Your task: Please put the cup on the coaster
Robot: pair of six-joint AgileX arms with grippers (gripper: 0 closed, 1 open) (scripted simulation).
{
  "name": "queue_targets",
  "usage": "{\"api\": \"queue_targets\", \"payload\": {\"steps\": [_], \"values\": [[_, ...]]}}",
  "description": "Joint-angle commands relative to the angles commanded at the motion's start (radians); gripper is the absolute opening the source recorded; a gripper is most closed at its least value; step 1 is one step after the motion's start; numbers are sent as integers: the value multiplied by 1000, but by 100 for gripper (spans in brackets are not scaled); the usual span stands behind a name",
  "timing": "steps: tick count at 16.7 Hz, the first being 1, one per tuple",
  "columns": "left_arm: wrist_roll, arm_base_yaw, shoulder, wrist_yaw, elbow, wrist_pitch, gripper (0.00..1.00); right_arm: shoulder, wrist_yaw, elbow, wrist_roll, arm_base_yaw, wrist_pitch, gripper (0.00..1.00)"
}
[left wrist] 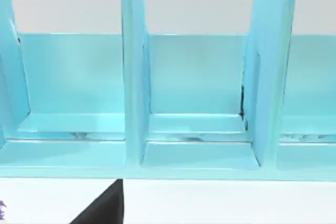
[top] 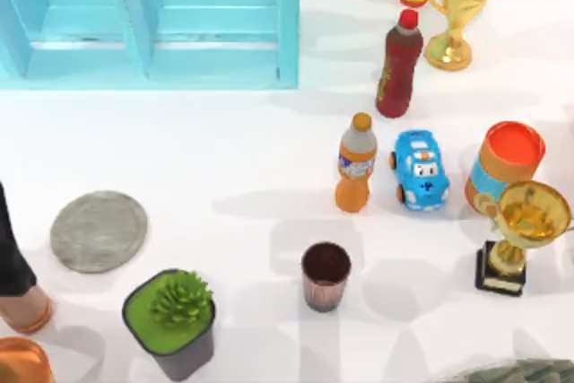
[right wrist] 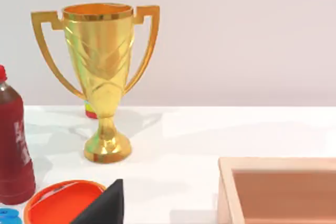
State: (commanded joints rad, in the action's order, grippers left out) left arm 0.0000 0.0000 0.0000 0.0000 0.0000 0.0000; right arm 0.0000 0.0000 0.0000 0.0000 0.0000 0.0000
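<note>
Nothing done yet. Cup (top: 326,275) stands alone, near front middle of table. Coaster (top: 99,230) bare, well apart at left. Cannot tell if fingers open. Left: grab cup, carry, set down.

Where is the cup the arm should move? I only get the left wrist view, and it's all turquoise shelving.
Observer: In the top view, the small ribbed brown-copper cup stands upright near the table's front middle.
Operator: And the coaster?
Observer: The flat round grey stone-like coaster lies bare at the table's left, well apart from the cup.
Operator: Anything between them?
Observer: A dark square pot holding a green succulent stands just in front of the straight path between them.
</note>
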Motion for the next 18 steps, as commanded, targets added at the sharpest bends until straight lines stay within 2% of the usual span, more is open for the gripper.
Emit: {"api": "queue_targets", "payload": {"steps": [4, 7, 11, 18], "values": [[13, -19, 31, 0, 30, -27, 100, 0, 0, 0, 0, 0, 0, 100], [64, -90, 156, 0, 152, -130, 100, 0, 0, 0, 0, 0, 0, 100], [170, -240, 468, 0, 439, -348, 100, 0, 0, 0, 0, 0, 0, 100], [397, -560, 1197, 0, 1066, -812, 100, 0, 0, 0, 0, 0, 0, 100]]}}
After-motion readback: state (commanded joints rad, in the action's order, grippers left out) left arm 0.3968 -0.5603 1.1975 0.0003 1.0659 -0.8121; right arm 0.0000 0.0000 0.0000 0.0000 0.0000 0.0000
